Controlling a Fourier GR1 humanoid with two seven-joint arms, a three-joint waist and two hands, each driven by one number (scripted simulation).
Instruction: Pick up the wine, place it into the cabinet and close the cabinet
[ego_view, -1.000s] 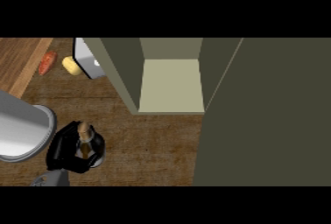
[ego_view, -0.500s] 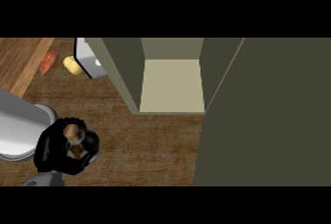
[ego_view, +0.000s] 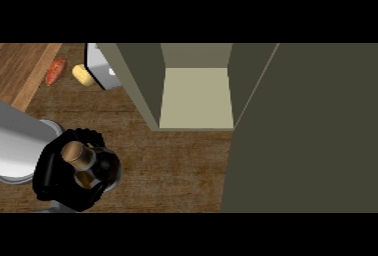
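The wine bottle (ego_view: 77, 154) shows from above at the lower left, with its brown top and dark body in view. My left hand (ego_view: 57, 176) is curled round it, and the black fingers hide most of the bottle. The cabinet (ego_view: 196, 97) stands open at the top centre, showing a pale shelf floor between olive side walls. Its open door (ego_view: 303, 130) is a large dark olive panel that fills the right side. The hand and bottle are to the left of and below the cabinet's opening, apart from it. My right hand is out of view.
A big grey rounded object (ego_view: 18, 145) stands at the left edge, right beside the hand. At the top left lie an orange-red item (ego_view: 55, 71), a yellow item (ego_view: 83, 75) and a white object (ego_view: 103, 70) against the cabinet's left wall. Brown counter (ego_view: 177, 165) lies in front of the cabinet.
My left hand with the bottle has shifted slightly left and looks a little larger, as if lifted. The cabinet and its door have not moved.
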